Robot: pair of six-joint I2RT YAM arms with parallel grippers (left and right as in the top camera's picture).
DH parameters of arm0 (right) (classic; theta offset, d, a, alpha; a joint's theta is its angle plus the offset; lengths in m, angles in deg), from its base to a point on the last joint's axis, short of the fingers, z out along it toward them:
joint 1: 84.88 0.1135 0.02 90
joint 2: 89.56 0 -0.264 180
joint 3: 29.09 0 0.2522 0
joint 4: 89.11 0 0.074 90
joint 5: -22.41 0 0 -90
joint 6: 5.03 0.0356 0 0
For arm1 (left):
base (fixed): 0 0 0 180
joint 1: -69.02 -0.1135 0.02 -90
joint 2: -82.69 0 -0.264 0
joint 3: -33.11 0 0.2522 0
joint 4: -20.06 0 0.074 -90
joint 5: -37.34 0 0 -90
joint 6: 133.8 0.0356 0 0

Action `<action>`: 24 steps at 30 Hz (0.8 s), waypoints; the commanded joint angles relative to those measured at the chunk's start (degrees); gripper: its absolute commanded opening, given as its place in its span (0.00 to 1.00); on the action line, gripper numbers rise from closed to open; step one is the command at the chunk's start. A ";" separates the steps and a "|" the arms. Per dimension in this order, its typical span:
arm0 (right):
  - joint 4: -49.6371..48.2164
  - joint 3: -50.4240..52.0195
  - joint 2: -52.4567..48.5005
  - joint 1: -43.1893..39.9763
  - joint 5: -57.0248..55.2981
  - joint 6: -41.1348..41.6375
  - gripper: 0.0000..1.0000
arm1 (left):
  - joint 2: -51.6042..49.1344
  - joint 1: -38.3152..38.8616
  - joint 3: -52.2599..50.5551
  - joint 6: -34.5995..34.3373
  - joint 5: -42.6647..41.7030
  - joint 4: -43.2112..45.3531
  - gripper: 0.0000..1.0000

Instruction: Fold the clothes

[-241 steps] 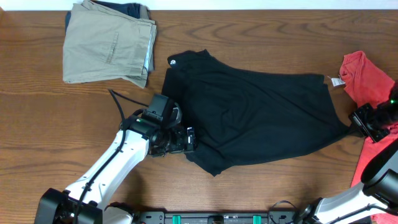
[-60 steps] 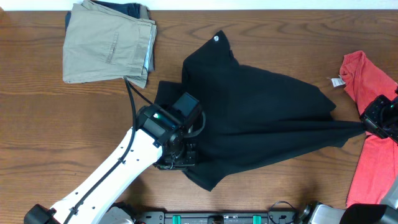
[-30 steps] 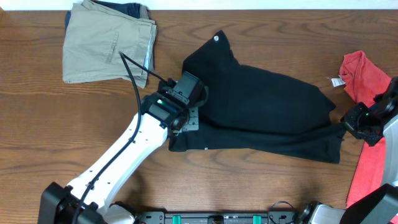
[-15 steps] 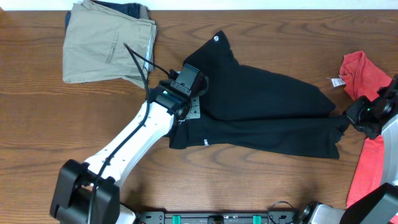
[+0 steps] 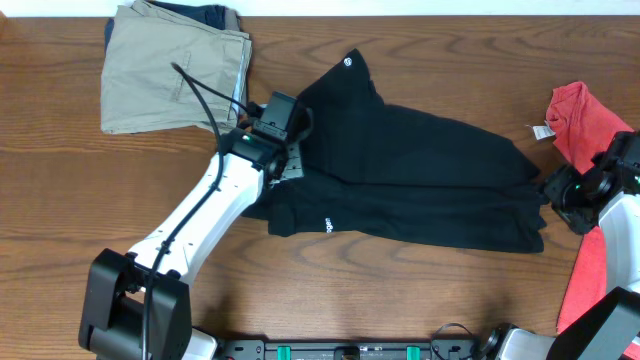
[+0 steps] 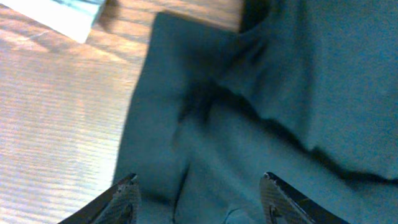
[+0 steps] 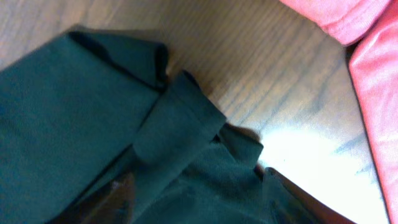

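Note:
The clothes [image 5: 430, 170], a black garment, lie across the middle of the table, doubled over lengthwise, with a small white logo [image 5: 348, 62] at the far point and another [image 5: 326, 224] near the front edge. My left gripper [image 5: 289, 166] hovers over its left end. In the left wrist view that gripper [image 6: 199, 190] is open, both fingertips [image 6: 126, 198] wide apart above flat dark cloth [image 6: 280, 93]. My right gripper [image 5: 553, 190] sits at the garment's right end. In its wrist view it [image 7: 202, 199] stands open, with bunched cloth [image 7: 180, 118] lying between the fingers.
Folded khaki trousers [image 5: 175, 70] lie at the back left, close behind my left arm. A red shirt [image 5: 590, 125] with a white tag [image 5: 542, 131] lies at the right edge, also seen beside the right gripper [image 7: 373, 56]. Bare wood table [image 5: 60, 220] surrounds them.
Both grippers, shut on the garment's front edge a second ago, have carried it toward the back, laid it down and opened. The left gripper has shifted back and left.

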 commanded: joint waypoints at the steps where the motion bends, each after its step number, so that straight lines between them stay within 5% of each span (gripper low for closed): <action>1: 2.82 -2.43 0.37 0.46 0.61 -1.20 0.80 | 0.83 -2.12 0.87 1.92 0.44 -3.15 0.63; 4: 7.15 -4.79 0.37 0.46 1.66 -2.19 0.95 | 2.16 -3.78 1.25 1.99 -1.09 -6.58 0.63; 8: 10.38 -4.85 0.35 0.72 7.50 -4.39 0.97 | 1.84 -5.62 0.79 5.29 -14.69 -9.35 0.63; 15: 8.79 -0.02 0.13 5.18 8.57 -3.48 0.46 | -2.73 -3.80 -1.27 6.88 -23.37 -9.55 0.49; 24: -0.50 9.22 0.02 9.79 8.46 1.55 0.15 | -11.69 -5.44 -1.31 6.84 -23.34 -9.09 0.30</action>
